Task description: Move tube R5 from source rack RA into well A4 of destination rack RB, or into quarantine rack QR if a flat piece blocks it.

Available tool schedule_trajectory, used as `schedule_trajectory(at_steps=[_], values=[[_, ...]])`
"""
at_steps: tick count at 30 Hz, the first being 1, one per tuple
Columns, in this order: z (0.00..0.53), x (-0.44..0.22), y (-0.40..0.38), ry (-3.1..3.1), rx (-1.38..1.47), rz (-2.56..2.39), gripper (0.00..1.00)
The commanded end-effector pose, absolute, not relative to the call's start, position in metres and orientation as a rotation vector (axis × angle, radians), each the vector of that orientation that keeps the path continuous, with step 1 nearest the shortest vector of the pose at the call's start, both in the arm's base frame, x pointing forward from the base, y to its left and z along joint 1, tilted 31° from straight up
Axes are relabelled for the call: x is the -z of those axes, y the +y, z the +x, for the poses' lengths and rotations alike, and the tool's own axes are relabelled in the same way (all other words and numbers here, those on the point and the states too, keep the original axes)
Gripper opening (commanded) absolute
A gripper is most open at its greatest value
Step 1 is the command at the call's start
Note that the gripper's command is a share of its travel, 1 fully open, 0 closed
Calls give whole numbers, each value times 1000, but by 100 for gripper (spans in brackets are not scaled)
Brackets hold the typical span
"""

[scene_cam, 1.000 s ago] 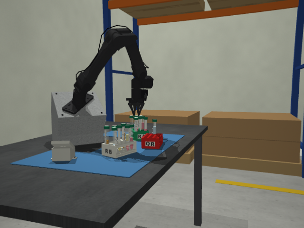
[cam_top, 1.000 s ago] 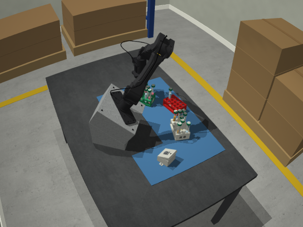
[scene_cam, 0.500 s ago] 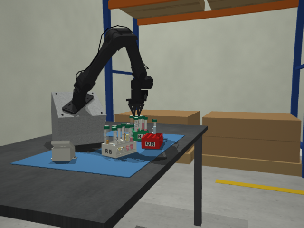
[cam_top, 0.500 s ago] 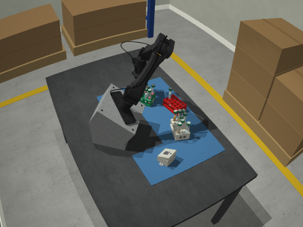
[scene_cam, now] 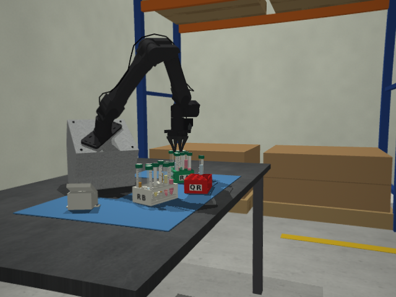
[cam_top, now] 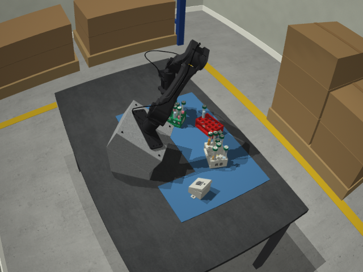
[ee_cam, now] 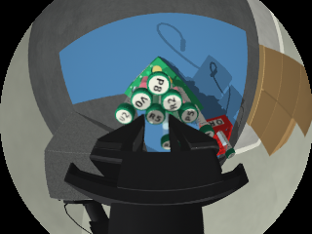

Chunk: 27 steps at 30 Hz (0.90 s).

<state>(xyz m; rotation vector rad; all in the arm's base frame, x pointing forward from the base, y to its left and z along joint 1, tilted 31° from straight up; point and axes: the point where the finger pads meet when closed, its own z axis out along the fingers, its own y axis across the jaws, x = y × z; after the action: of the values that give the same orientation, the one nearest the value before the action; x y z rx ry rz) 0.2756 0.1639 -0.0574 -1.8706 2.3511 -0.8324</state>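
Hovering part-open and empty, gripper [scene_cam: 177, 148] just above green rack RA [scene_cam: 179, 176], tight cluster of caps [ee_cam: 156, 100] below — risking a neighbour knocked or wrong tube pinched.

3 racks on the mat [cam_top: 234, 187]: 1 green rack RA [scene_cam: 179, 176], 1 white rack RB [scene_cam: 141, 196], 1 red rack QR [scene_cam: 195, 187]. QR has 1 tube [scene_cam: 201, 163]; wrist view shows 8 caps over RA [ee_cam: 155, 117]; RB's tubes overlap, can't count exactly. Also 1 grey button box [cam_top: 199, 187], 1 arm [cam_top: 176, 84] w/ 1 gripper [scene_cam: 177, 147].
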Motion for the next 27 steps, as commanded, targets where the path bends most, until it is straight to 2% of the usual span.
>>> schedule_trajectory(at_steps=[1,14,15,27], values=[[271,67,160,2342,839,-1901,30],[282,52,177,2303,806,-1856,30],[282,52,177,2303,806,-1856,0],[282,52,177,2303,806,-1856,0]])
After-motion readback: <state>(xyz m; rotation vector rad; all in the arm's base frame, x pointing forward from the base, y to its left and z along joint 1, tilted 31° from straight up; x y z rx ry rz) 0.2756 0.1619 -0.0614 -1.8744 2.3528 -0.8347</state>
